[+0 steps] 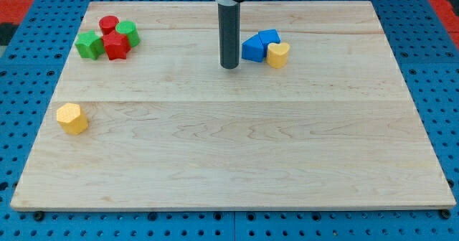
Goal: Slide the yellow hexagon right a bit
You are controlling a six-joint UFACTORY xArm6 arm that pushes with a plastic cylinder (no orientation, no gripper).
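- So, the small yellow hexagon block [72, 118] sat alone near the left edge of the pale wooden desk [237, 162], about halfway down the view, with nothing touching it.
- No pincer on this rig at all, so nothing to report as spread or pinching; the arm ended in a straight dark rod, and my tip [229, 67] rested on the wood up near the view's top centre, well apart from the hexagon.
- My tip stood just left of the blue block pair [259, 46], with a yellow heart-shaped block [278, 54] touching their right side. Judgement call: a sloppy departure to the right would have knocked that group.
- Bigger worry, I reckoned: to push the hexagon rightward my tip needed to get to its left side, and there was little desk left between the block and the edge. Coming in straight from the right would have shoved it the wrong way, maybe off the board.
- An off-centre contact on a hexagon face probably would have spun it or sent it drifting up or down instead of cleanly right.
- "A bit" also mattered; too long a stroke would have overshot.
- Top left held a cluster: a green star-like block [89, 45], a red star-like block [115, 46], a red cylinder [108, 24] and a green cylinder [128, 31], packed together. A detour that high would have risked clipping them.
- Surface looked smooth, light-grained planks; around it was a blue pegboard-style base [29, 97], with red showing at the top corners.
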